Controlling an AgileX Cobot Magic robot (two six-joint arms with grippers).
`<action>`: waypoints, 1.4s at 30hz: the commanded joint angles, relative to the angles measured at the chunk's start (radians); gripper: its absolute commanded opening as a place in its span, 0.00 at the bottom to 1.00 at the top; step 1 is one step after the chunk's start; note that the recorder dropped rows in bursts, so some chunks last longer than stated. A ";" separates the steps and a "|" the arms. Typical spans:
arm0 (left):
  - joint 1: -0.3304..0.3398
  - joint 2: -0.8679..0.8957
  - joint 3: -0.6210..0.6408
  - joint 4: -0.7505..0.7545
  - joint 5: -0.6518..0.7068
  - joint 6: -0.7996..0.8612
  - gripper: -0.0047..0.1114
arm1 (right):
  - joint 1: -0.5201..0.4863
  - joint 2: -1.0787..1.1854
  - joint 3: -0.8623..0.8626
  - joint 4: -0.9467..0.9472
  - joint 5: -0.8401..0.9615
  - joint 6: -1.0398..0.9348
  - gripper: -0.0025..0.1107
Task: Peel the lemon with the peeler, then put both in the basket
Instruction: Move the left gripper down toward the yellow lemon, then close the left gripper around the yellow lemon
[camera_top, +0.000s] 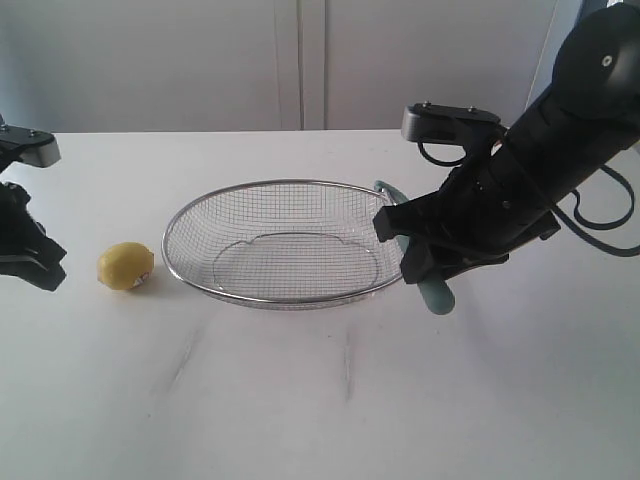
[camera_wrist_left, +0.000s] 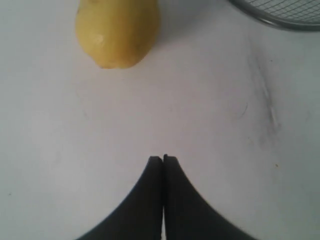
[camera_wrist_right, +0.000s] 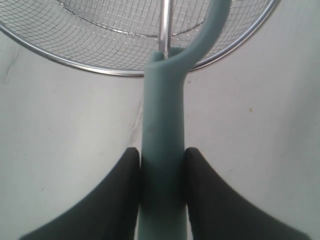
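The yellow lemon (camera_top: 125, 266) (camera_wrist_left: 118, 31) lies on the white table, left of the wire mesh basket (camera_top: 200, 215) (camera_wrist_right: 125, 71). My left gripper (camera_wrist_left: 163, 158) is shut with nothing in it, a short way from the lemon; in the exterior view its arm (camera_top: 25, 245) sits at the far left edge. My right gripper (camera_wrist_right: 162, 151) is shut on the pale teal handle of the peeler (camera_wrist_right: 162, 130) (camera_top: 437, 293), beside the basket's right rim. The peeler's curved head (camera_wrist_right: 210, 30) reaches over that rim above the mesh.
The white table (camera_top: 320, 400) stretches toward the front. A pale wall stands behind it. The right arm's dark body (camera_top: 520, 190) and cable (camera_top: 600, 220) hang over the table's right side.
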 joint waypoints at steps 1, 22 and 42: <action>0.003 0.059 -0.038 -0.065 0.009 0.105 0.04 | -0.007 -0.011 0.004 0.005 -0.002 -0.006 0.02; -0.030 0.135 -0.098 -0.117 -0.150 0.323 0.69 | -0.007 -0.011 0.004 0.005 -0.004 -0.006 0.02; -0.030 0.206 -0.098 -0.336 -0.263 0.622 0.75 | -0.007 -0.011 0.004 0.005 -0.036 -0.006 0.02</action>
